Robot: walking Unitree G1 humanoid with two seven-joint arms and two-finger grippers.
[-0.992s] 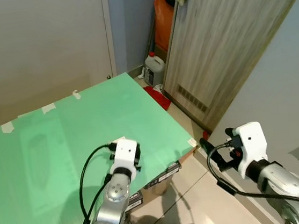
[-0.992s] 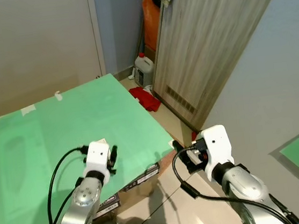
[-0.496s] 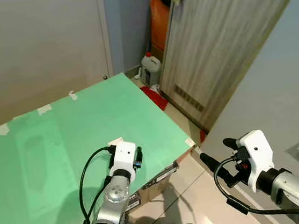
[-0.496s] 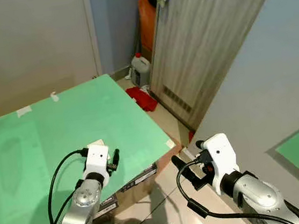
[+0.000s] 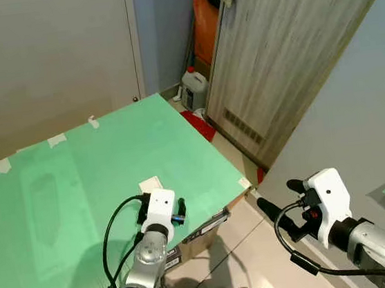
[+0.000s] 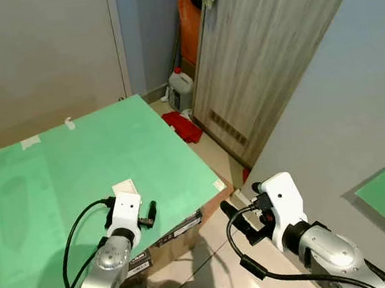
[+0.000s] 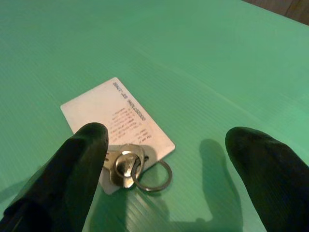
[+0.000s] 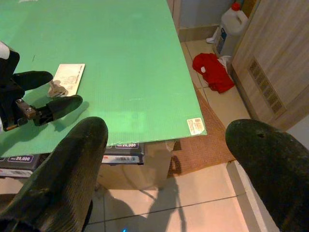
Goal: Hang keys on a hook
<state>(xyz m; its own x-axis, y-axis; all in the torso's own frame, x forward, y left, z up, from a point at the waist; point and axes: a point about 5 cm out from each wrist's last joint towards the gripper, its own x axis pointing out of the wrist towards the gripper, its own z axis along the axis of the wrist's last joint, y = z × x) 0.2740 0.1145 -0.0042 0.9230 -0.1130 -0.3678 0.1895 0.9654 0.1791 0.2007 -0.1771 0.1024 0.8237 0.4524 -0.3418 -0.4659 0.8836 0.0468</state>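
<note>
barely begun: the keys (image 7: 130, 166) lie ungrasped on the end of a white card on the green table (image 5: 77, 171), the left gripper (image 7: 169, 159) spread wide over them, the right gripper (image 8: 164, 145) open off the table's edge.

Right hand (image 8: 169, 164): 2 black fingers (image 8: 63, 169) spread wide apart, above the floor off the bench's edge. Green bench (image 8: 125, 58): white card (image 8: 70, 77) with keys (image 8: 57, 88) at its end. Left hand (image 8: 48, 92): fingers either side of the keys. Under the bench edge: barcoded boxes (image 8: 116, 147). Tiled floor (image 8: 193, 193): red cloth (image 8: 212, 72), white jug (image 8: 229, 24), brown mat (image 8: 207, 145).
</note>
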